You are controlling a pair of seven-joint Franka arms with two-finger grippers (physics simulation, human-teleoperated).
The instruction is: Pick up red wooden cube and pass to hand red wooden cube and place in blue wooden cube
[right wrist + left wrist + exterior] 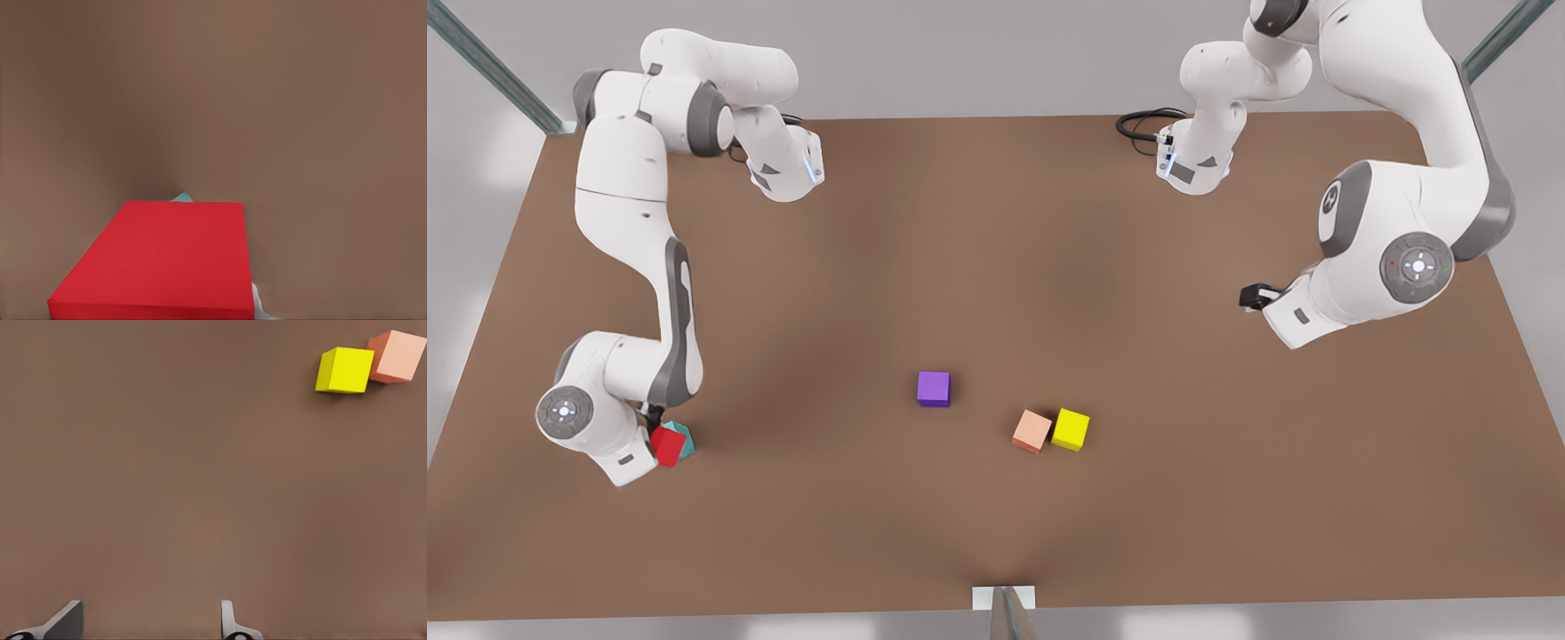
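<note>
We've got the red wooden cube (666, 445) held against the blue wooden cube (686, 439), way out at nine o'clock from the purple cube (934, 388); salmon cube (1032, 430) and yellow cube (1071, 429) touch at its four o'clock.

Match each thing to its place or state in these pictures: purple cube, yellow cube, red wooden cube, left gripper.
Things:
1 purple cube
2 yellow cube
3 red wooden cube
4 left gripper

Places or states:
a held by the right gripper, against the blue wooden cube
b open, over bare table
c alone, mid-table
d beside the salmon cube

Pairs: 1-c, 2-d, 3-a, 4-b
</note>
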